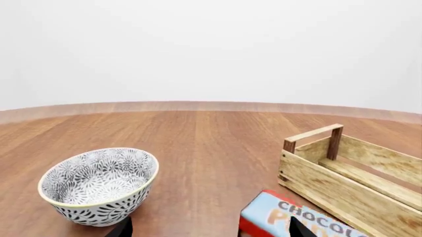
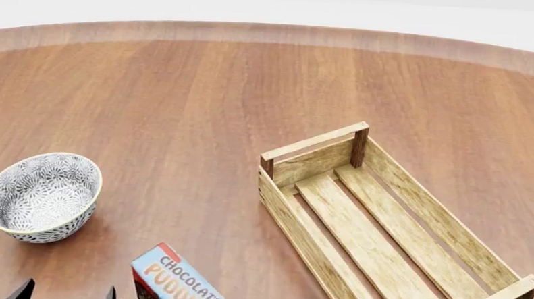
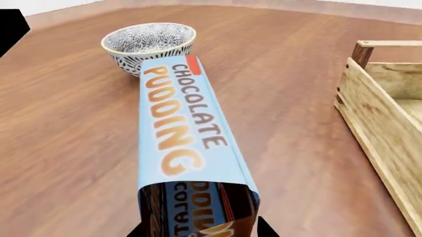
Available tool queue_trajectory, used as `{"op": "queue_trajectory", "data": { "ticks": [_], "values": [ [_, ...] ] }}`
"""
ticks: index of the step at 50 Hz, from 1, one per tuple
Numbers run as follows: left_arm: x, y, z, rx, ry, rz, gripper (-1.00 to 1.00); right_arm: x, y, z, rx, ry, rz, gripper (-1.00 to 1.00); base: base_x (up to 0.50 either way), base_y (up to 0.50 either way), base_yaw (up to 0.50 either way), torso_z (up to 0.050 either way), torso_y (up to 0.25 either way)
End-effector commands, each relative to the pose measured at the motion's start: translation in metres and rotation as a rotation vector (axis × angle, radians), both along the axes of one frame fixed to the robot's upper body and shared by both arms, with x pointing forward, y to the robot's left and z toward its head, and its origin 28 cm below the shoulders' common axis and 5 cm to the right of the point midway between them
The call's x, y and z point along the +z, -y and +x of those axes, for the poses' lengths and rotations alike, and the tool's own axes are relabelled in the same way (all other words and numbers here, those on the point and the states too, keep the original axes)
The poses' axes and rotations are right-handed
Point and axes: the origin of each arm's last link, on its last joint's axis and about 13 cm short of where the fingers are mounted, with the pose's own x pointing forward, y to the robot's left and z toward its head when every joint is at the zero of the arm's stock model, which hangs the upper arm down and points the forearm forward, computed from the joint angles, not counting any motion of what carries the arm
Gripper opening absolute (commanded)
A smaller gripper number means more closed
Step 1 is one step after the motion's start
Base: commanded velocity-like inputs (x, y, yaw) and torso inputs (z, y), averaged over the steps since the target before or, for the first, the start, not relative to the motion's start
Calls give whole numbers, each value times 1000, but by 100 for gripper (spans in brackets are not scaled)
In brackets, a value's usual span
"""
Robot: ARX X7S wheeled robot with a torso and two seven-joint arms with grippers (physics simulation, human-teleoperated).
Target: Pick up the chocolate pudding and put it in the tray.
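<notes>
The chocolate pudding [image 3: 185, 133] is a long carton with a light blue top and orange lettering. Its near end sits between the fingers of my right gripper [image 3: 201, 229], which press on both of its sides. In the head view the chocolate pudding [image 2: 182, 286] is at the bottom edge, between the bowl and the tray. The tray [image 2: 381, 229] is a light-wood slatted crate to its right, with nothing in it. It also shows in the left wrist view [image 1: 356, 177]. My left gripper [image 1: 209, 232] is open and empty, low over the table beside the chocolate pudding [image 1: 297, 217].
A grey-white patterned bowl [image 2: 41, 195] stands on the round wooden table [image 2: 206, 99] at the left, close to my left gripper; it also shows in the left wrist view [image 1: 99, 185] and the right wrist view [image 3: 150, 44].
</notes>
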Motion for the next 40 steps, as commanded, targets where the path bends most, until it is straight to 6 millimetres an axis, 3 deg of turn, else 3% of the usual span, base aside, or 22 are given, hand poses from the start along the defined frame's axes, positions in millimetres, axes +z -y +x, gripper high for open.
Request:
{"op": "queue_trajectory", "data": {
  "ticks": [1,13,40],
  "values": [
    [0,-1,0,2,2,-3,100,24,10,11,-46,66,8,-100,0,0,0,0,0],
    [0,-1,1,5,1,-2,100,38,24,31,-185,122,47,-100,0,0,0,0,0],
    [0,-1,1,5,0,-1,100,51,57,57,-415,143,79,-100,0,0,0,0,0]
  ]
}}
